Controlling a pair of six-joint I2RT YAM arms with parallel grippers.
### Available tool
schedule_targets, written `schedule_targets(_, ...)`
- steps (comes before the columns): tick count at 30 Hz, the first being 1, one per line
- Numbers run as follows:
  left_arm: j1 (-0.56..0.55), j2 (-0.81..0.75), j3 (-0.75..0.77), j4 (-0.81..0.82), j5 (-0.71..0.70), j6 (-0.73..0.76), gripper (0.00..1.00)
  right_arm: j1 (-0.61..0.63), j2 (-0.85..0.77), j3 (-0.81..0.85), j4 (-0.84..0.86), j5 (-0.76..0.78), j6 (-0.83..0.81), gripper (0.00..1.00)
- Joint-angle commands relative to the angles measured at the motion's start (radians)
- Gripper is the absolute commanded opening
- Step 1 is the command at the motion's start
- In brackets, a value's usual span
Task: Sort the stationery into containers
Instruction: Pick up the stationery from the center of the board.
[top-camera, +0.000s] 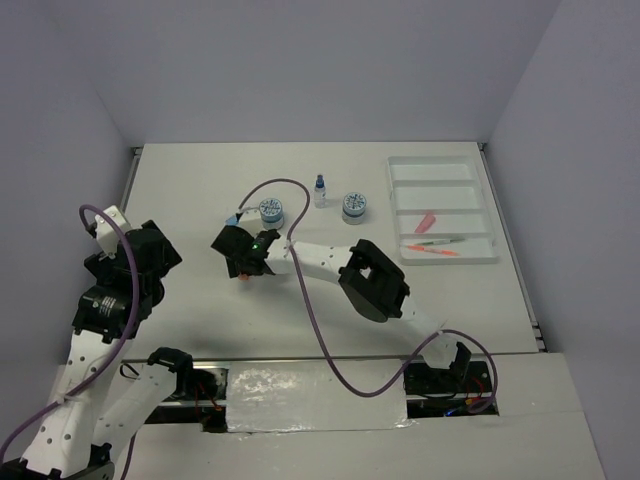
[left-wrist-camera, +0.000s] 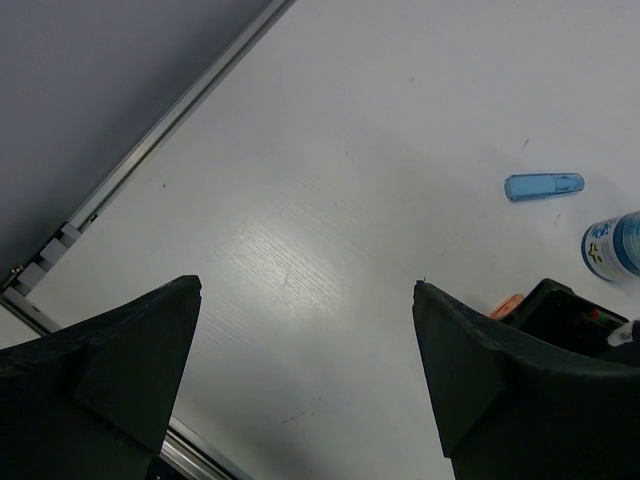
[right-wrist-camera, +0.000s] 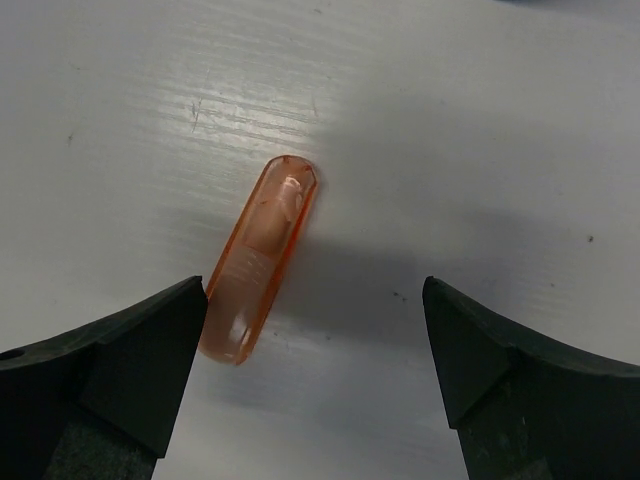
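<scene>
The right gripper (right-wrist-camera: 315, 295) is held low over the table (right-wrist-camera: 480, 130) with its jaws spread wide, clamped on nothing. Between them an orange piece (right-wrist-camera: 262, 258), a clear stubby cap, is seen lying flat, just beside one finger. Its long axis is set roughly along the gripper's reach, slightly slanted, with the rounded closed end pointed away from the wrist. The right arm is stretched from its near-right base across to the table's left-centre, elbow bent. A blue piece (top-camera: 233, 219) and a blue-grey jar (top-camera: 270, 211) lie just beyond. The white tray (top-camera: 440, 172) stands well apart, far right. The left gripper (left-wrist-camera: 306, 288), jaws also apart, is held over bare table, its arm folded at the left edge.
</scene>
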Motion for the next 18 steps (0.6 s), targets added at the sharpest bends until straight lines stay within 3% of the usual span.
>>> schedule_targets(1,0.005,-0.01,-0.005,0.053,0.022,0.041,0.99,-0.001,0.04,0.06,0.031,-0.035,-0.032,0.95)
schedule_targets(5,0.005,-0.007,-0.006,0.062,0.038,0.047,0.99,-0.002,0.051,0.063,0.021,-0.033,-0.032,0.87)
schedule_targets(8,0.007,-0.008,-0.006,0.061,0.041,0.05,0.99,-0.001,0.059,0.06,-0.009,-0.033,-0.032,0.62)
schedule_targets(12,0.007,-0.016,-0.009,0.065,0.042,0.051,0.99,-0.002,-0.005,-0.054,0.041,-0.088,-0.044,0.41)
schedule_targets(13,0.007,-0.018,-0.008,0.065,0.044,0.051,0.99,-0.004,-0.024,-0.09,0.102,-0.108,-0.055,0.2)
schedule_targets(14,0.005,-0.018,-0.008,0.065,0.044,0.051,0.99,-0.002,-0.038,-0.146,0.119,-0.119,-0.056,0.08)
schedule_targets(16,0.005,-0.019,-0.009,0.065,0.042,0.053,0.99,-0.002,-0.081,-0.191,0.167,-0.144,-0.08,0.0)
schedule_targets(18,0.005,-0.021,-0.011,0.068,0.047,0.054,0.99,-0.002,-0.136,-0.261,0.242,-0.194,-0.108,0.0)
